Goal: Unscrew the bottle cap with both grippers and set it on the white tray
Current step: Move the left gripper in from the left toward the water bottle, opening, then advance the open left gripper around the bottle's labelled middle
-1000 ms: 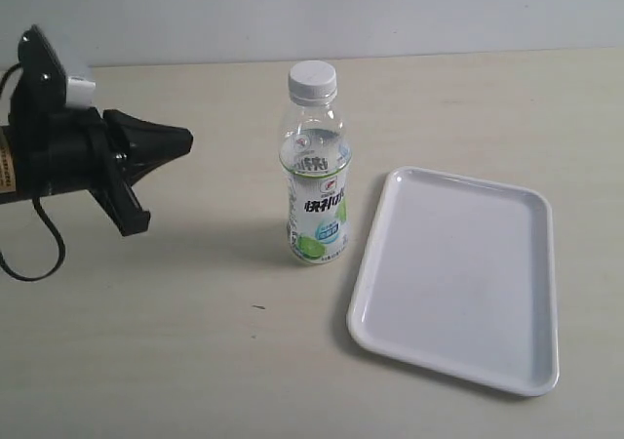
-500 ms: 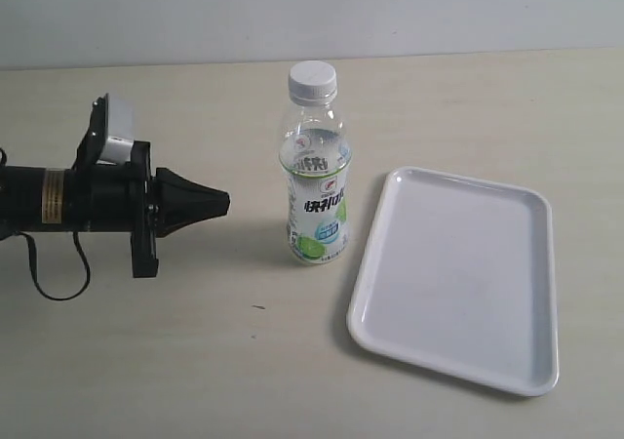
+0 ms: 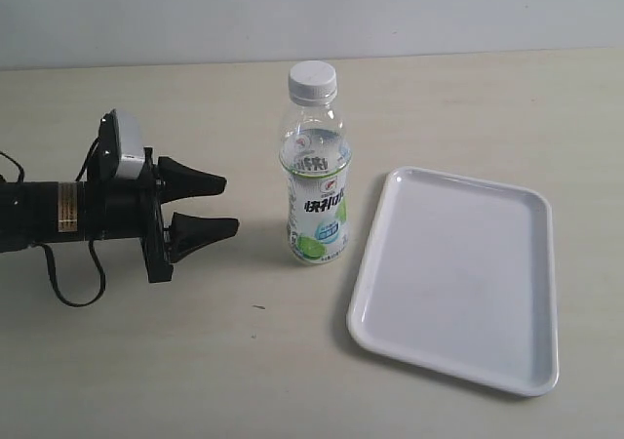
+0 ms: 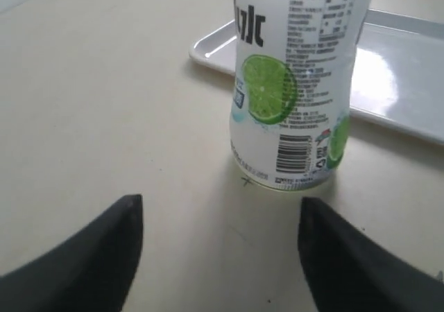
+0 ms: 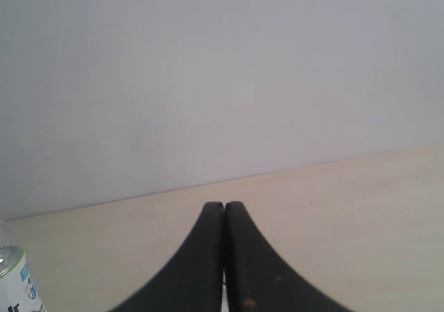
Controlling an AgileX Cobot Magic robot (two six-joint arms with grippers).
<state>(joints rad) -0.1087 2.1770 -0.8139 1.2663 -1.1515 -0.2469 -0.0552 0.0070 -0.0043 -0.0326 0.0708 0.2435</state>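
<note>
The bottle (image 3: 315,180) stands upright near the middle of the table, its white ribbed cap (image 3: 313,79) screwed on top. In the left wrist view only the bottle's lower half (image 4: 295,83) shows, with the lime picture. My left gripper (image 3: 230,205) lies low to the left of the bottle, open, its tips pointing at the bottle's lower part with a gap to it; nothing sits between its fingers (image 4: 104,256). The white tray (image 3: 458,278) lies to the right of the bottle. My right gripper (image 5: 223,206) is shut and holds nothing; it is outside the exterior view.
A pale wall (image 3: 312,10) runs behind the beige table (image 3: 195,361). A black cable (image 3: 68,288) loops under the left arm. One edge of the bottle (image 5: 15,284) shows in a corner of the right wrist view.
My left gripper has swung round and moved right toward the bottle, dropping lower. Its jaws, shut earlier, now stand open. The bottle and tray have not moved.
</note>
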